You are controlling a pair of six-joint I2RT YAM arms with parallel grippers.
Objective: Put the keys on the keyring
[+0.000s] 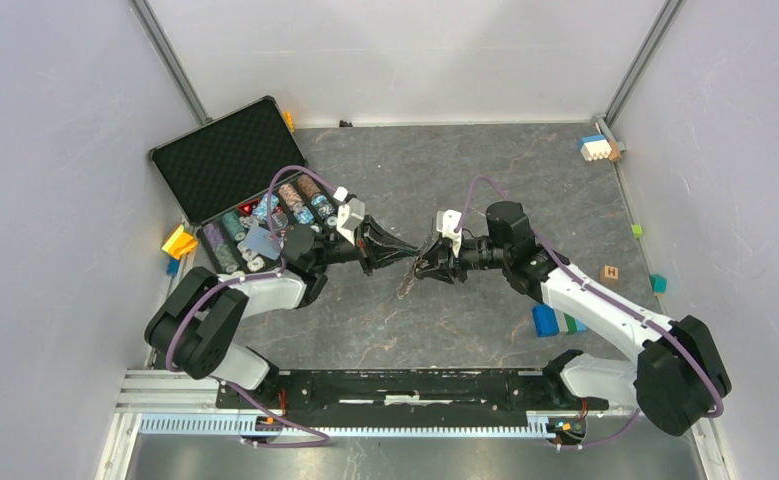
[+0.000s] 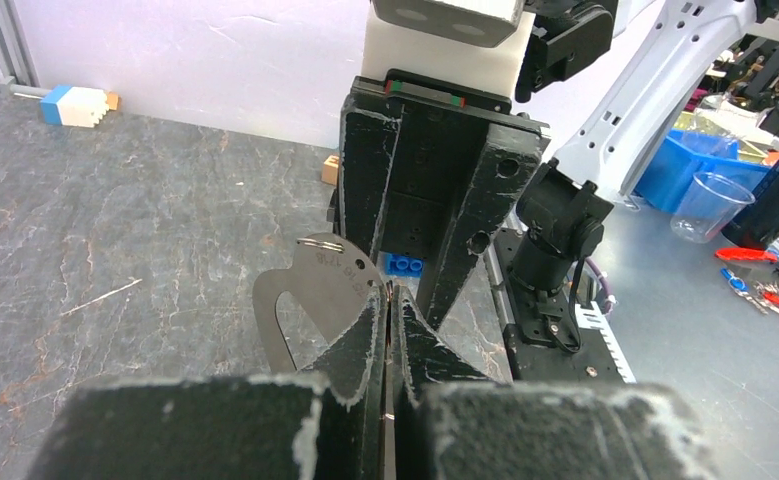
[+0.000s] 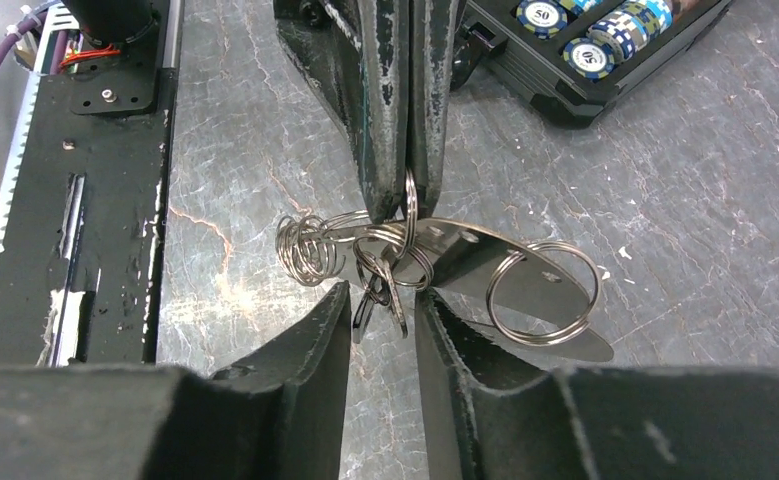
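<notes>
Item: keyring (image 3: pixel 460 250), a flat grey metal plate carrying several split rings (image 3: pixel 545 290) and a coiled ring (image 3: pixel 305 250), was held in the air above the middle of the worktop (image 1: pixel 415 170), between the two arms. The left gripper (image 3: pixel 406 205) was clenched on it where plate and rings met, its fingers pressed together. The right gripper (image 3: pixel 380 310) was set facing it, with fingers slightly parted on either side of small metal pieces (image 3: pixel 390 300) hung from the rings. Whether these were pinched could not be told. An open black case (image 1: pixel 230 160) of poker chips (image 1: pixel 265 220) was placed at the far left corner. Blue blocks (image 1: pixel 545 320) were noted near the right edge.
</notes>
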